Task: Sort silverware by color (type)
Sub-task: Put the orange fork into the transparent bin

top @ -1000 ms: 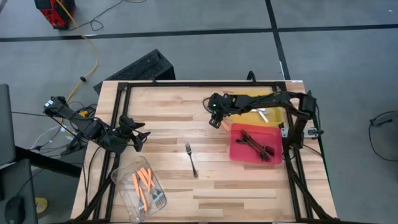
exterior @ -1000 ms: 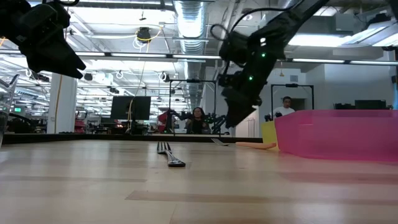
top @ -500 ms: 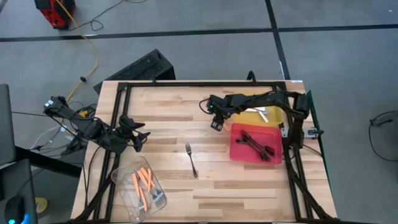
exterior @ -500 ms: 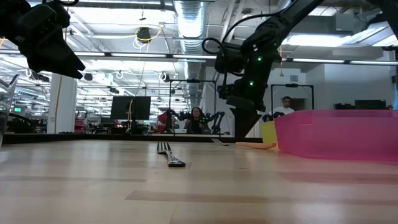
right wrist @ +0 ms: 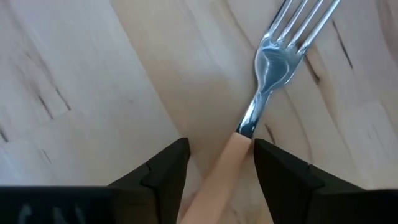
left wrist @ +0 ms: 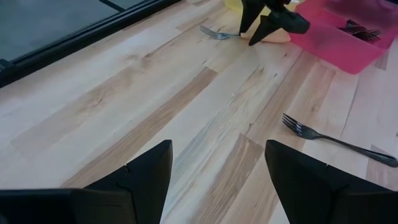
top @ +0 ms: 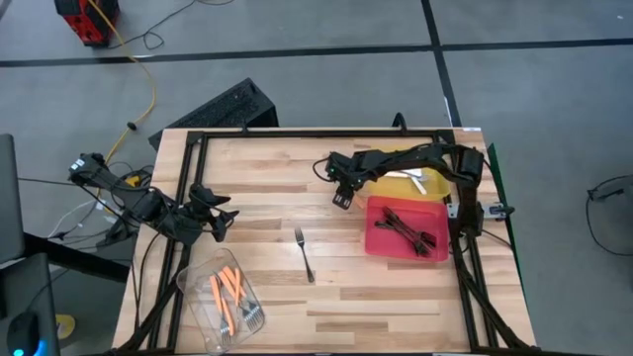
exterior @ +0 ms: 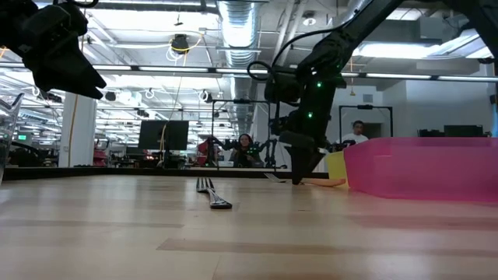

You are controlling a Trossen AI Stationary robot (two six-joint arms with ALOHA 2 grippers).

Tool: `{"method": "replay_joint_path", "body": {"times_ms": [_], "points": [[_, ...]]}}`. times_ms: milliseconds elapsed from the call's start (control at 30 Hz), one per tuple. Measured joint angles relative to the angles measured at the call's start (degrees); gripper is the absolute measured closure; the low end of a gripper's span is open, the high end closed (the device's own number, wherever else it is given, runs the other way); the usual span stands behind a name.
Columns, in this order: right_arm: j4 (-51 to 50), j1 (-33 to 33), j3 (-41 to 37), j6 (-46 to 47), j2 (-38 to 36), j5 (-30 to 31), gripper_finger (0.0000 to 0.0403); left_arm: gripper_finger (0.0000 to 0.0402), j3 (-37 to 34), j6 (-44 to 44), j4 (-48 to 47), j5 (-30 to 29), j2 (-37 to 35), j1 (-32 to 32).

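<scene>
Silverware on our pale wooden table [top: 267,168]. Our right gripper [right wrist: 214,163] stands low, fingers parted astride the orange-handled fork with metal tines [right wrist: 268,81], not closed, just beside the flat red tray [top: 435,215] holding black forks [top: 406,230]. Our left gripper [left wrist: 217,168] hovers open, empty, near the clear plastic tub [top: 198,287] of orange-handled forks [top: 226,293]. One all-dark fork [top: 305,254] lies mid-table.
</scene>
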Motion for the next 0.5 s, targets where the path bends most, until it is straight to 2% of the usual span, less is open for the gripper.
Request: {"method": "replay_joint_path", "body": {"times_ms": [100,367,500], "points": [[-0.73,0.06,-0.15,0.26,-0.57,-0.04,0.0221,0.0159,0.0,0.0,0.0,-0.03,-0.01,0.0],[-2.67,-0.26,-0.22,0.4,-1.05,-0.15,0.0324,0.0159,0.0,0.0,0.02,-0.06,0.0,0.0],[-2.74,-0.26,-0.23,0.51,-1.05,-0.15,0.0343,0.0159,0.0,-0.02,0.02,-0.07,0.01,0.0]]}}
